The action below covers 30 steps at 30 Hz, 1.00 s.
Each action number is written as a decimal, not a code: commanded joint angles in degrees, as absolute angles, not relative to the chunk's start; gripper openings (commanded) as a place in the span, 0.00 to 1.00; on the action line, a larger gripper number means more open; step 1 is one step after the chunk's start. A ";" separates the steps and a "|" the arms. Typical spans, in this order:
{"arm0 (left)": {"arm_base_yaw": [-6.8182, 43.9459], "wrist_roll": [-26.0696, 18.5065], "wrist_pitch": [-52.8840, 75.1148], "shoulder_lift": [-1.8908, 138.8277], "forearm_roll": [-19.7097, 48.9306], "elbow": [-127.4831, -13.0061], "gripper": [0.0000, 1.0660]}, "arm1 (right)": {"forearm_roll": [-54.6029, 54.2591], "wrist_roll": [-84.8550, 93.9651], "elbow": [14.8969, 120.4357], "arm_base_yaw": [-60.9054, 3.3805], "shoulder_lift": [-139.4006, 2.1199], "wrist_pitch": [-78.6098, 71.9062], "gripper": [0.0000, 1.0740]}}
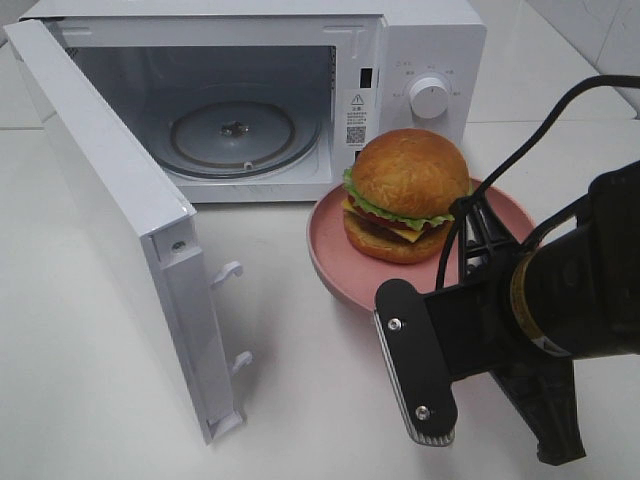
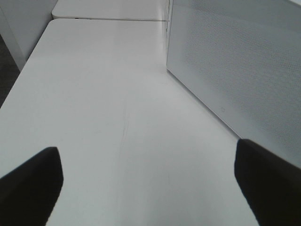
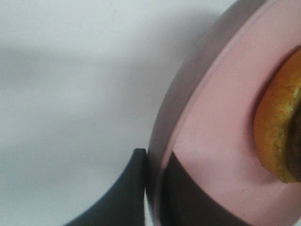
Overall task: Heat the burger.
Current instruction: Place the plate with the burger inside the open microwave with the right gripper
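From above, the burger [image 1: 405,195] sits on the pink plate [image 1: 335,258], just in front of the open microwave [image 1: 420,40]. The right wrist view shows the right gripper [image 3: 153,165] pinched onto the plate's rim. Only the left wrist view shows the left gripper [image 2: 148,188], its fingers wide apart over the table [image 2: 117,94] beside the door [image 2: 235,61].

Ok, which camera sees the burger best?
The exterior high view: the whole burger shows there, sitting on the pink plate. The right wrist view catches only a bun edge; the left wrist view shows none of it.
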<state>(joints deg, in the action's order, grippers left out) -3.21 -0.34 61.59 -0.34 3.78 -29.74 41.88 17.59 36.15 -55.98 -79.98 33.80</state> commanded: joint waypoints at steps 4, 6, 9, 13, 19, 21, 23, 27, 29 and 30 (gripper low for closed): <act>-2.98 -0.40 61.08 -0.69 4.13 -29.56 0.85 | 44.12 24.92 36.27 -55.98 -79.30 28.71 0.00; -2.98 -0.40 61.08 -0.69 4.13 -29.56 0.85 | 42.80 27.85 36.27 -54.32 -79.30 26.07 0.00; -2.98 -0.40 61.08 -0.69 4.13 -29.56 0.85 | 37.87 35.70 36.27 -50.82 -79.30 23.15 0.00; -2.98 -0.40 61.08 -0.69 4.13 -29.56 0.85 | 34.32 42.91 36.27 -48.99 -79.30 21.43 0.00; -2.98 -0.40 61.08 -0.69 4.13 -29.56 0.85 | 26.53 55.63 36.27 -46.41 -79.30 18.11 0.00; -2.98 -0.40 61.08 -0.69 4.13 -29.56 0.85 | 24.35 59.30 36.27 -45.55 -79.30 17.59 0.00; -2.98 -0.40 61.08 -0.69 4.13 -29.56 0.85 | 20.68 64.57 36.33 -43.83 -79.30 17.25 0.00; -2.98 -0.40 61.08 -0.69 4.13 -29.56 0.85 | 16.67 71.33 36.44 -42.23 -79.30 16.73 0.00; -2.98 -0.40 61.08 -0.69 4.13 -29.56 0.85 | 13.64 75.00 36.96 -41.08 -79.30 16.27 0.00; -2.98 -0.40 61.08 -0.69 4.13 -29.56 0.85 | 10.71 78.44 37.64 -40.11 -79.30 16.39 0.00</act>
<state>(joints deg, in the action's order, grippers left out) -3.21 -0.34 61.59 -0.34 3.78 -29.74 14.38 72.42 36.21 -41.42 -79.98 20.34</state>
